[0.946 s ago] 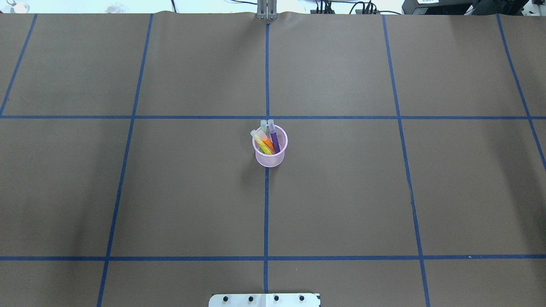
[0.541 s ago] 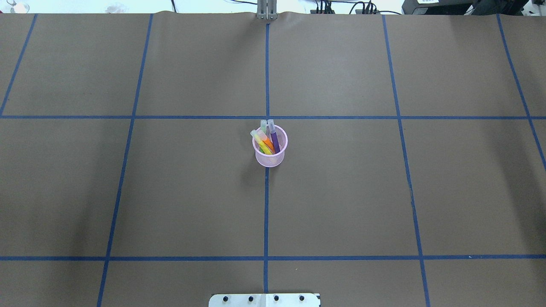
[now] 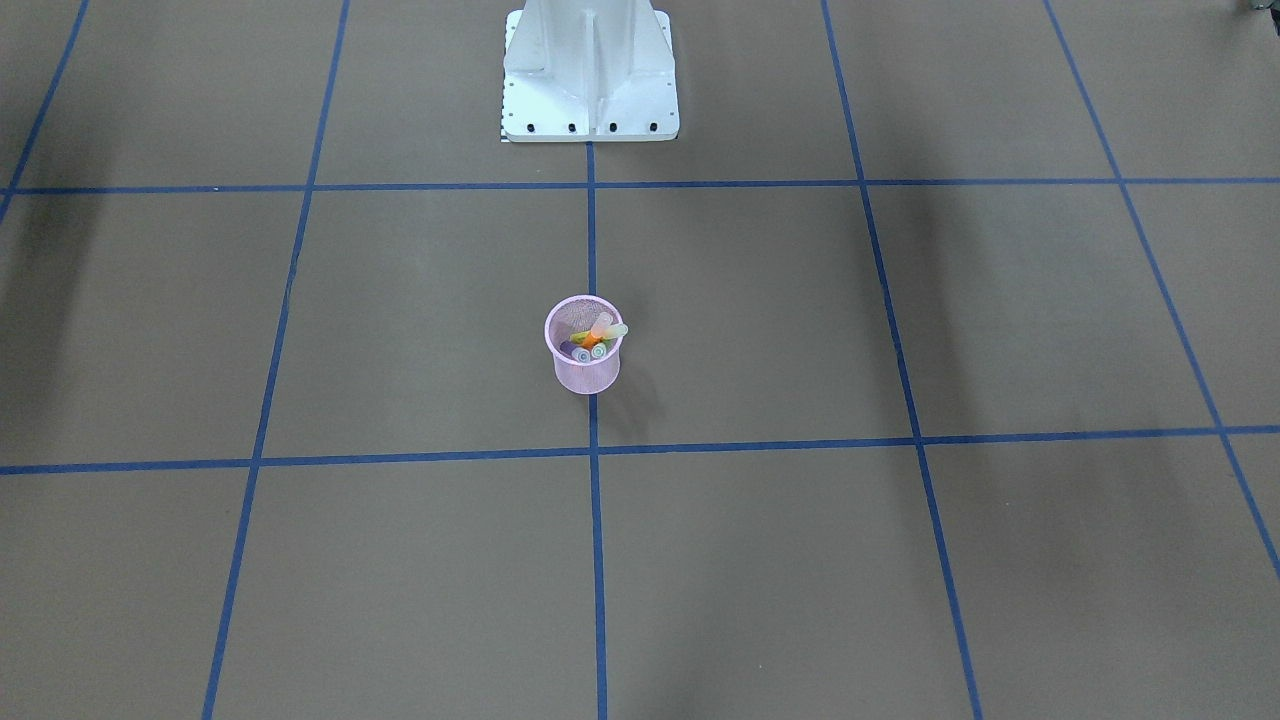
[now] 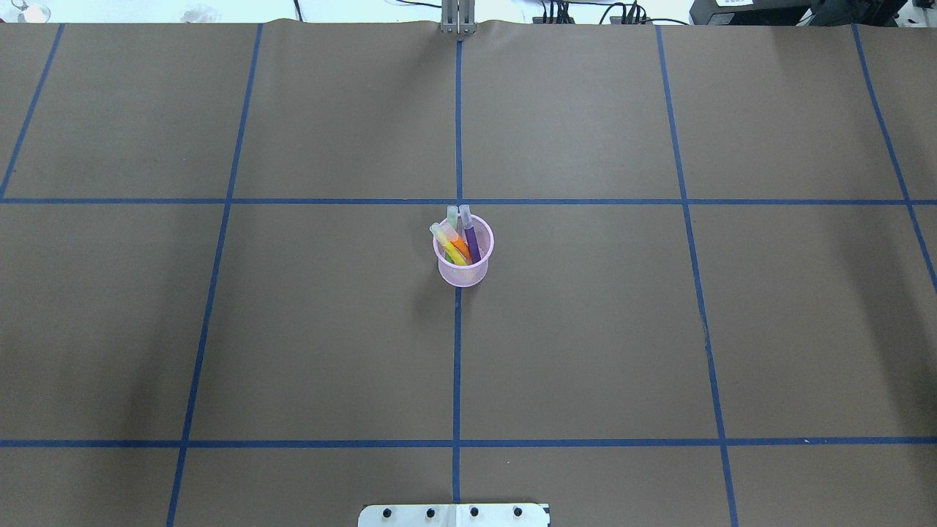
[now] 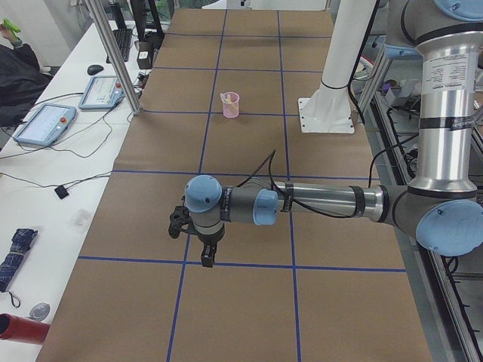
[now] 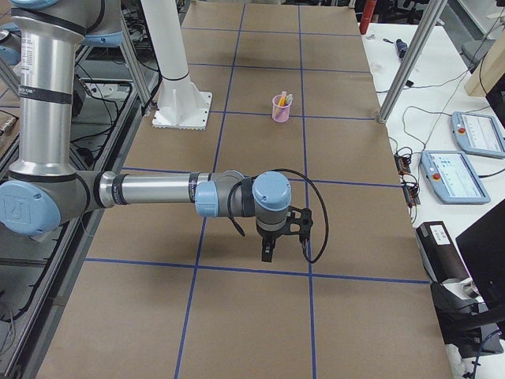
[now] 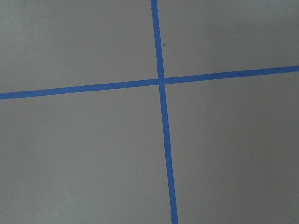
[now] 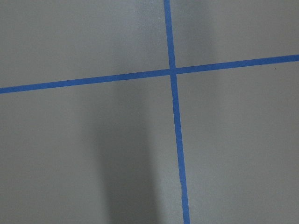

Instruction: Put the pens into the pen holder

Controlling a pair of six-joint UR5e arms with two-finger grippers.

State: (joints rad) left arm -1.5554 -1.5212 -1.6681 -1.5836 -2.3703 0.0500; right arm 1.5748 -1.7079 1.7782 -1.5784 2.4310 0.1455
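At the middle of the counter (image 4: 585, 329), on a blue tape line between two crossings, the pink mesh pen holder (image 4: 463, 272) stands upright with the pens (image 4: 460, 238) inside it. Nothing has shifted over the last second. The purple pen (image 4: 471, 243), the orange pen (image 4: 460, 247) and a yellow-green pen (image 4: 448, 243) lean on the far side of the rim just as they did, their pale caps poking above it. No pen lies loose on the brown paper in any view, so I judge the collecting done and this the resting end of the task.

Both arms are drawn well back from the cup, toward opposite ends of the counter. The left arm (image 5: 324, 204) stretches out level and low, and the left claw (image 5: 201, 250) points straight down over a tape crossing. The right arm (image 6: 150, 189) mirrors it, with the right claw (image 6: 273, 251) also hanging downward over bare paper. Each wrist camera sees only paper and tape, with no fingers in frame. Only the side views show the claws, so I cannot tell whether either is wide or narrow. Nothing is visibly held in them.
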